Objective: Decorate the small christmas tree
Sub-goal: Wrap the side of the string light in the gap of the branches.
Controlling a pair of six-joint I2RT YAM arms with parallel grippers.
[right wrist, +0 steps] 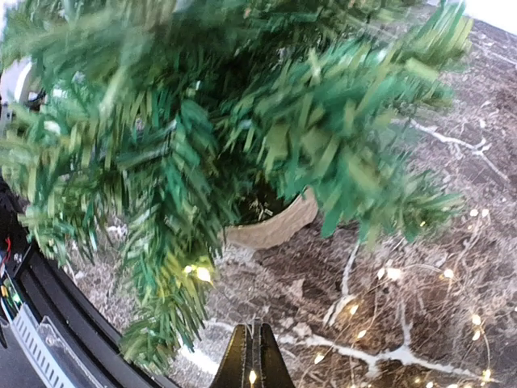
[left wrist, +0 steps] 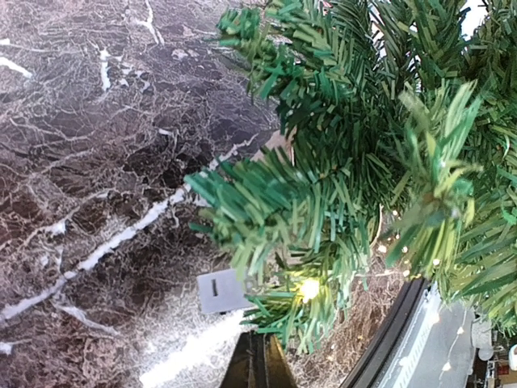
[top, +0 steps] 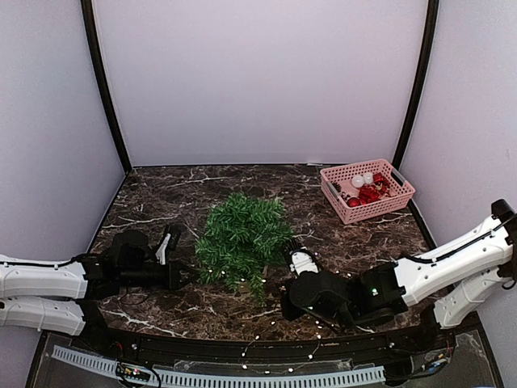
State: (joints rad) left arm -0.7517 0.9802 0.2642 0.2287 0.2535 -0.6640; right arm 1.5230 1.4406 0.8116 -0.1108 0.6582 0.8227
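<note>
Task barely begun, by the look of it. Small christmas tree (top: pixel 242 236) stands upright in a tan pot (right wrist: pixel 275 230) at the middle of the tabletop (top: pixel 161 194), slightly toward the near edge. No ornament shows on any branch in any view. Red ornaments (top: pixel 370 192) and a couple of white balls (top: pixel 358 181) sit in the pink basket (top: pixel 355 212) at the far right corner, well apart from the tree.

String lights (right wrist: pixel 388 275) are lit. A few bulbs glow in the lower branches, but much of the strand lies loose on the tabletop between the tree and the near edge, so the lights look only partly placed.

Left gripper (top: pixel 179 276) lies low just left of the tree, fingers pressed together, holding nothing. Right gripper (top: pixel 287 305) lies low at the tree's near-right side, fingers also together, holding the light string.

Left to do, as I judge it: fetch ornaments from the basket, hang them on the branches, and probably tidy the loose strand.
</note>
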